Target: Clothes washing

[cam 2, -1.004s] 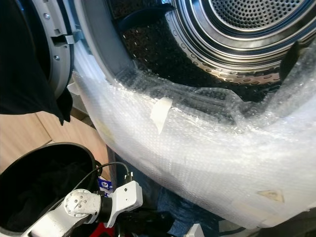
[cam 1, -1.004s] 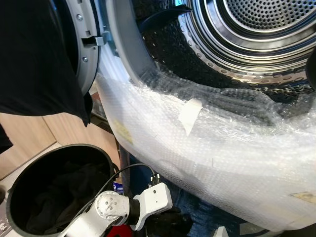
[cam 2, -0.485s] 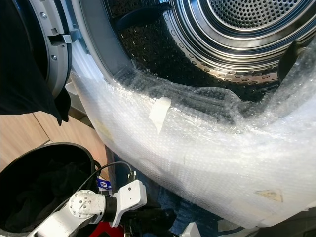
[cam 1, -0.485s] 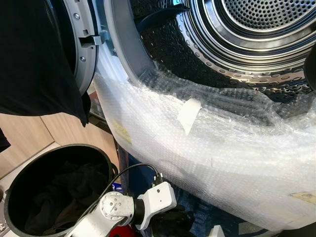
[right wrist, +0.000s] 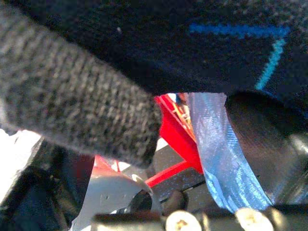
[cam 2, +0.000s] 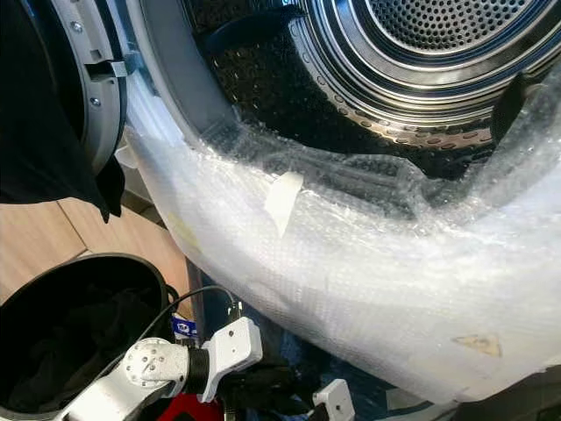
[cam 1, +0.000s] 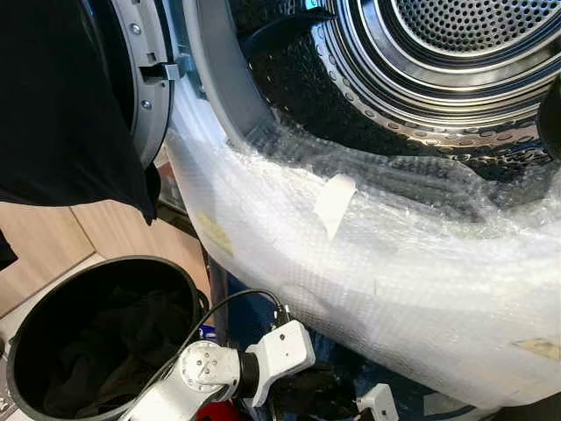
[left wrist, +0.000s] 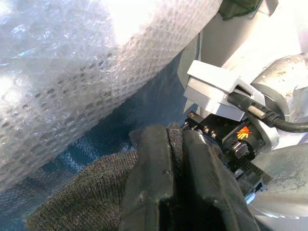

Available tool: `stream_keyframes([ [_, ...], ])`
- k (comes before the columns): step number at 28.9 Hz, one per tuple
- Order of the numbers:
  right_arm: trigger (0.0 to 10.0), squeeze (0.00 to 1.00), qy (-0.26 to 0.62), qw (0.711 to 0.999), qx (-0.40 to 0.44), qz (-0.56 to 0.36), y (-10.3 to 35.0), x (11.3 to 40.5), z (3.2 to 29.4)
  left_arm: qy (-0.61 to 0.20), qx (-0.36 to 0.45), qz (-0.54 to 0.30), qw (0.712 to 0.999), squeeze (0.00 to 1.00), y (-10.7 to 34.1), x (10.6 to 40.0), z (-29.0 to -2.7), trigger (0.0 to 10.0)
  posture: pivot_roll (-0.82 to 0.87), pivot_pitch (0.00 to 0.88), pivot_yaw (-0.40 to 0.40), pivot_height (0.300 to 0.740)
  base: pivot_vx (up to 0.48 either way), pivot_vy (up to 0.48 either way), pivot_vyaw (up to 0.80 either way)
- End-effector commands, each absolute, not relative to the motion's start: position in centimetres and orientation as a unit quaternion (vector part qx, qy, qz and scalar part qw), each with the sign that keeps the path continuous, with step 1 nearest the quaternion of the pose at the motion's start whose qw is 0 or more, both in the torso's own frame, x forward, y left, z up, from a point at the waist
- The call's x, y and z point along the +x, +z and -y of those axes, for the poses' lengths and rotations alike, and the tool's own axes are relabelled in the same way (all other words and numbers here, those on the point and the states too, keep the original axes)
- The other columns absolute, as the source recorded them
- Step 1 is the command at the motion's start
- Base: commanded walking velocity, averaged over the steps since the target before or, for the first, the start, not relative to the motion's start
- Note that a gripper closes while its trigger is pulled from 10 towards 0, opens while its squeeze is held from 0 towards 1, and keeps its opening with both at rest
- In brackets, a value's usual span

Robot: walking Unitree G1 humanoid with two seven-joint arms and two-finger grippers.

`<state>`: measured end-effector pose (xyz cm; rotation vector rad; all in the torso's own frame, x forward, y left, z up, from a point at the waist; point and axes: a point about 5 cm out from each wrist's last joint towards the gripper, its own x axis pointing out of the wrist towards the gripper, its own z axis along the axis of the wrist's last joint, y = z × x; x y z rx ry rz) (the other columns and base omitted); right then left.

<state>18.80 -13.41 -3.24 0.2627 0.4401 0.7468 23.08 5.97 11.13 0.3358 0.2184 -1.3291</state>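
Left wrist view: left pincer (left wrist: 175, 183) clamped on grey knit garment (left wrist: 91, 197).

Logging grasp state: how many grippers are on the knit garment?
1 for certain: the left gripper is shut on the dark knit garment below the bubble wrap. The right gripper's fingers are hidden.

The drum (cam 1: 456, 53) is shiny metal with little holes. Bubble wrap (cam 1: 394, 263) looks bumpy and clear. The sweater (left wrist: 91, 197) is rough gray knit cloth. The bin (cam 1: 26, 333) is matt black.
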Motion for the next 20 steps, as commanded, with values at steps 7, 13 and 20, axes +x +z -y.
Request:
stream_keyframes([
  [7, 10.0, 0.00, 0.275, 0.935, 0.112, -0.195, -3.2, 19.9, 14.6, -0.608, 0.153, -0.109, 0.771, 0.00, 11.1, 23.0, -6.3, 10.0, 0.05, 0.073, -0.007, 0.740, 0.000, 0.000, 0.00],
  [13, 10.0, 0.00, 0.218, 0.950, 0.114, -0.191, -3.5, 19.5, 16.2, -0.612, 0.146, -0.114, 0.769, 0.00, 11.0, 22.7, -6.2, 10.0, 0.05, 0.074, -0.008, 0.740, 0.000, 0.000, 0.00],
  [20, 10.0, 0.00, 0.242, 0.938, 0.161, -0.187, -3.6, 18.4, 16.1, -0.612, 0.146, -0.122, 0.768, 0.00, 10.9, 22.7, -6.3, 10.0, 0.05, 0.077, -0.006, 0.740, 0.000, 0.000, 0.00],
])
